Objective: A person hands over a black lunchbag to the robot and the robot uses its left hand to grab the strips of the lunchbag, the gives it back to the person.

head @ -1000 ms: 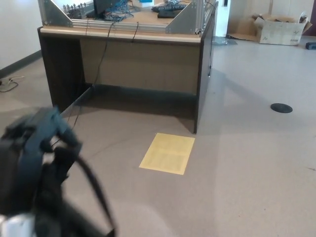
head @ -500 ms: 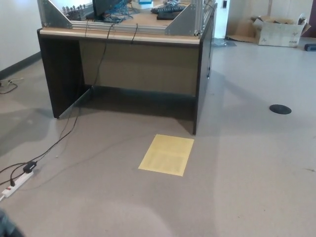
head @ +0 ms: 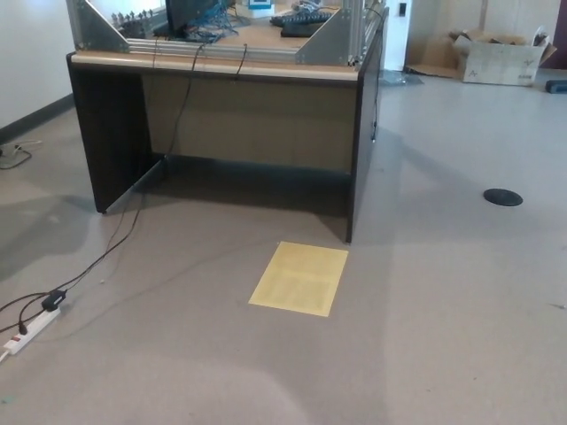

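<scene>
This looks like a lab or workroom. At the top of the frame stands a big dark desk (head: 239, 133) with a metal frame (head: 97, 27) and tangled wires (head: 208, 18) on its tabletop. A power strip (head: 31, 326) lies on the gray floor (head: 443, 310) at lower left. A cardboard box (head: 496, 57) sits at upper right.

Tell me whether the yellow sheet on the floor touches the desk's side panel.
Apart. In the head view, a strip of bare grey floor plainly separates the yellow sheet from the foot of the desk's side panel.
</scene>
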Available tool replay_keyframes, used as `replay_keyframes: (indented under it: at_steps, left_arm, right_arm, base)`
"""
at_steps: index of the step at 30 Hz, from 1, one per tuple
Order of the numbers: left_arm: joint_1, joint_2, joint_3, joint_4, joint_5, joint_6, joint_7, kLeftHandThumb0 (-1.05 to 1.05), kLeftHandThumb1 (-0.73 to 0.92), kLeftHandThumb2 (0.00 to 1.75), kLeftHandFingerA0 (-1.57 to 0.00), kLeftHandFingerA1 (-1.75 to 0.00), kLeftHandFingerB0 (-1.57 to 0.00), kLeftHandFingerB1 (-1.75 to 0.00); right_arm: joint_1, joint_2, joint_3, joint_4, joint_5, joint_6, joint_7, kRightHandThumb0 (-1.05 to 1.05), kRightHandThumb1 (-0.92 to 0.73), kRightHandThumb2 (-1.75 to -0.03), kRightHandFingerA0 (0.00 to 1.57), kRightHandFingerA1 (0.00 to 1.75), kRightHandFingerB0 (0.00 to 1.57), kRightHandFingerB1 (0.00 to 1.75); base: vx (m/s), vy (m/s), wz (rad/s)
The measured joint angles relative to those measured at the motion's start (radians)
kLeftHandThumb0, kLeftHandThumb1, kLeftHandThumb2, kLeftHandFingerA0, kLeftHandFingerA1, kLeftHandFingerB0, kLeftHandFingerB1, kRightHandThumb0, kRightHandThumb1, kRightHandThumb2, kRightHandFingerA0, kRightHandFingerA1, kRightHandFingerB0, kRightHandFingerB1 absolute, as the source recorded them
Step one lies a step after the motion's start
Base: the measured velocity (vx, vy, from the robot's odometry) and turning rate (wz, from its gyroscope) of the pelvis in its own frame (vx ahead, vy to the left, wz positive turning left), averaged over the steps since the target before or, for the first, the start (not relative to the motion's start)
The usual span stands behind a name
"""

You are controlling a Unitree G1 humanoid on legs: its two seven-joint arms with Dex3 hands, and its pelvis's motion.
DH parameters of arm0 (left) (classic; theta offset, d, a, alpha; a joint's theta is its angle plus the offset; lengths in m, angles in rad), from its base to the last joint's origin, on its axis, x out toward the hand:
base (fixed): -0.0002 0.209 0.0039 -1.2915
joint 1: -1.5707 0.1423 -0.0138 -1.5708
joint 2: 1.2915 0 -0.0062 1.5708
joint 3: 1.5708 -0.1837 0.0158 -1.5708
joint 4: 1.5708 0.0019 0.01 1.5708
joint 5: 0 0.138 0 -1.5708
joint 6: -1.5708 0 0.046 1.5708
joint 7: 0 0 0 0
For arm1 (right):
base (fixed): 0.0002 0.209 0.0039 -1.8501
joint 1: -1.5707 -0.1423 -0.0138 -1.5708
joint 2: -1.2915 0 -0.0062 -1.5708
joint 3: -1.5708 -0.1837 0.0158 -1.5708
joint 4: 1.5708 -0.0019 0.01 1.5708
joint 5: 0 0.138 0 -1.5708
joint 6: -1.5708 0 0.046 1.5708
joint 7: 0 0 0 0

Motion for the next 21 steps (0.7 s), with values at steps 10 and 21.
replay_keyframes:
  at_steps: [10, 21]
  left_arm:
    - [-0.040, 0.050, -0.082, 0.106, 0.012, -0.070, 0.141, -0.13, 0.62, 0.55, -0.81, -1.75, -0.63, -1.75]
    - [-0.236, 0.144, -0.110, -0.152, 0.037, -0.095, 0.204, -0.11, 0.62, 0.56, -0.83, -1.75, -0.63, -1.73]
  right_arm:
    - [0.007, 0.000, 0.000, 0.009, -0.002, 0.000, -0.019, -0.66, -0.73, -0.63, 0.55, 0.45, 0.48, 0.40]
    - [0.010, -0.001, -0.006, 0.014, -0.002, -0.006, -0.034, -0.67, -0.62, -1.01, 0.51, 0.59, 0.35, 0.50]
  base:
    - [0.00, 0.000, 0.00]
    - [0.00, 0.000, 0.00]
